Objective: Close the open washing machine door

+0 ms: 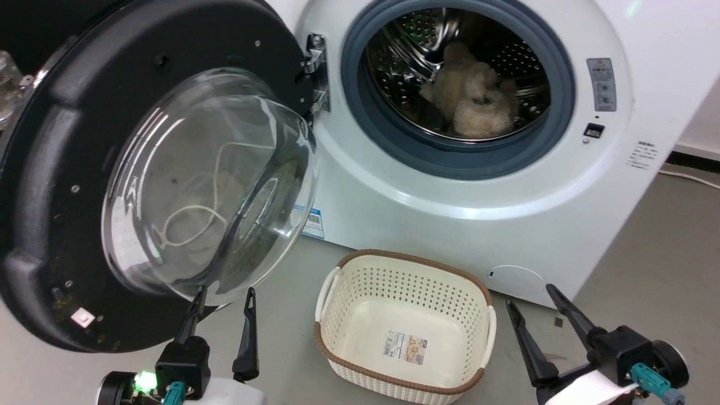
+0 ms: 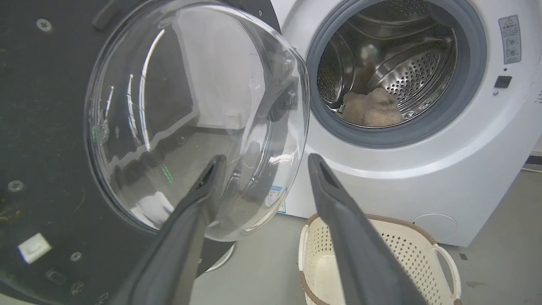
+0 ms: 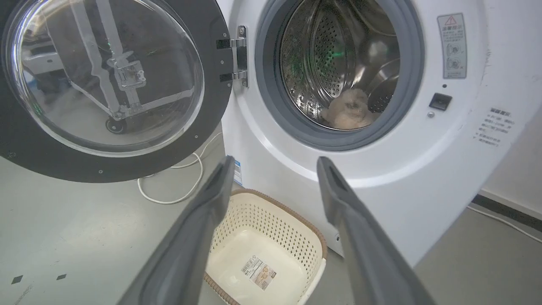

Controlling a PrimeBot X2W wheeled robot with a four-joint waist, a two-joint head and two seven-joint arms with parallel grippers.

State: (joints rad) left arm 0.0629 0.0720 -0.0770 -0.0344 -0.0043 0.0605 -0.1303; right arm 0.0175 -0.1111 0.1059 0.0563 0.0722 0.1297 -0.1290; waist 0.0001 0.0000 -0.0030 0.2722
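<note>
The washing machine door (image 1: 67, 185) (image 2: 46, 140) (image 3: 106, 167) stands swung wide open to the left of the white washer (image 1: 427, 208), its black rim around a bulging clear glass bowl (image 1: 208, 185), hung on a metal hinge (image 1: 316, 73) (image 3: 237, 55). Inside the steel drum (image 1: 450, 73) lies a fluffy beige item (image 1: 472, 95). My left gripper (image 1: 225, 301) (image 2: 264, 163) is open just below the glass bowl, its left fingertip close to the glass. My right gripper (image 1: 529, 298) (image 3: 275, 163) is open low at the right, in front of the washer's base.
An empty cream perforated basket (image 1: 405, 270) (image 3: 271, 216) with a brown rim sits on the grey floor between my grippers, right in front of the washer. A white cable (image 3: 169, 195) lies on the floor under the door. A wall baseboard (image 1: 694, 154) runs at the far right.
</note>
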